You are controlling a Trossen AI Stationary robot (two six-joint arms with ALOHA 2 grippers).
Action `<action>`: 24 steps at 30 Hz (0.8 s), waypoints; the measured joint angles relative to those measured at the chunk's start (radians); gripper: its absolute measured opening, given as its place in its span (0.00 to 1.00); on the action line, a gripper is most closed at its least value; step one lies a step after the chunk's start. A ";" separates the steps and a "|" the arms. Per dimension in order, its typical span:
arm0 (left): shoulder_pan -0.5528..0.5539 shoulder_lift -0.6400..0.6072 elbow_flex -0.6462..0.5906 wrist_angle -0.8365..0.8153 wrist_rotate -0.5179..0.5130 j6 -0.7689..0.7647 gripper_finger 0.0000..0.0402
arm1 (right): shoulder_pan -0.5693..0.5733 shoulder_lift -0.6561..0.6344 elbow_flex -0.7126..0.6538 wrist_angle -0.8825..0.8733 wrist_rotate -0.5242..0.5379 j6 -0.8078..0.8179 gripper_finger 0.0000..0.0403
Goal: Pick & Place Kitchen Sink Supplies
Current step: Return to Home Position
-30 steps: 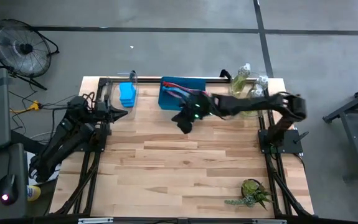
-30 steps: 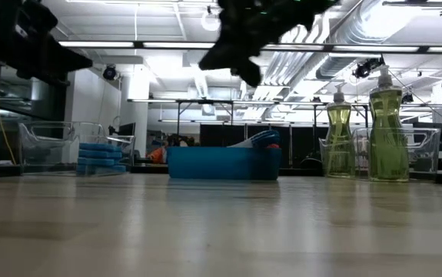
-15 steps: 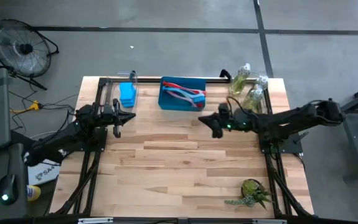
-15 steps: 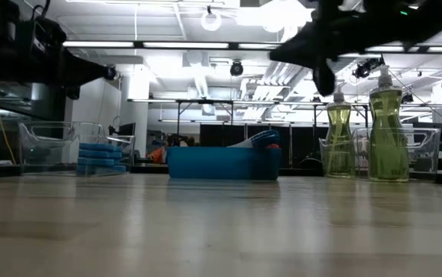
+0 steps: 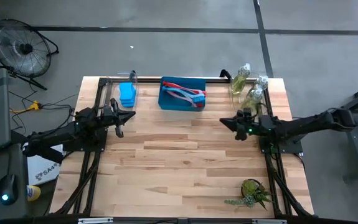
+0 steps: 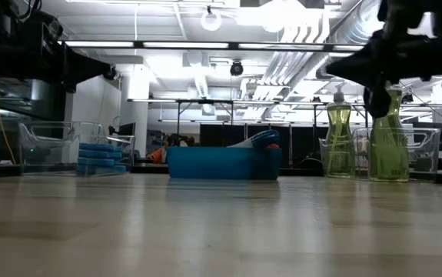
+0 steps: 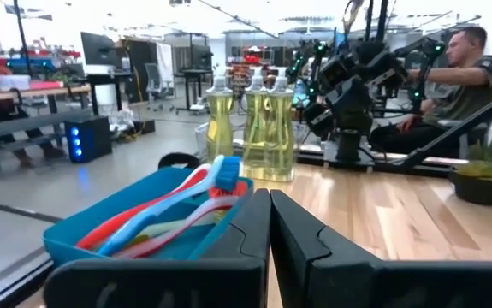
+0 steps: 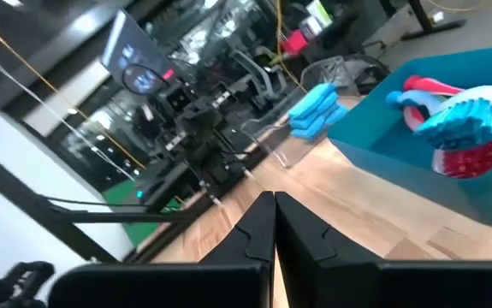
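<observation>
The right gripper (image 5: 223, 121), fingers pressed together on nothing, hangs over bare wood just off the front right corner of the blue tray (image 5: 164, 101). The left gripper (image 5: 131, 116), likewise clenched and empty, sits off the tray's front left corner.

Inside the tray lie the dish brushes (image 5: 185, 93). Their long pink-red, blue and pale yellow-green handles cross one another, with the bristle heads toward the tray's right end. Just left of the tray, a stack of small blue sponges (image 5: 127, 94) fills a clear bin (image 6: 48, 146). Just right of the tray, pump bottles (image 5: 248, 86) of yellow-green liquid stand upright in a second clear bin (image 6: 428, 150).

From overhead the bottles read only as a cluster. The left wrist view shows three of them side by side beyond the tray, with the right arm (image 7: 348, 94) near them and a seated person (image 7: 468, 77) in the room past the table. The table-level view shows the sponges lying flat in layers and a brush head poking above the tray's rim. The right wrist view looks across a corner of the tray at blue and red bristle heads, with the sponges and the left arm (image 8: 203, 111) beyond. Each wrist view shows its own fingers meeting along a thin seam.
</observation>
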 joint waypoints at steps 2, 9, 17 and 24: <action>0.000 0.000 -0.001 0.007 0.004 0.007 0.00 | -0.013 -0.071 -0.041 -0.004 -0.023 -0.003 0.00; -0.002 0.000 -0.001 0.020 0.015 0.006 0.00 | -0.052 -0.237 -0.073 -0.186 -0.118 -0.049 0.00; -0.002 0.000 -0.002 0.020 0.074 0.063 0.00 | -0.091 -0.381 -0.073 -0.437 -0.262 -0.091 0.00; -0.002 0.000 -0.002 0.009 0.056 0.123 0.00 | -0.122 -0.487 -0.069 -0.614 -0.365 -0.133 0.00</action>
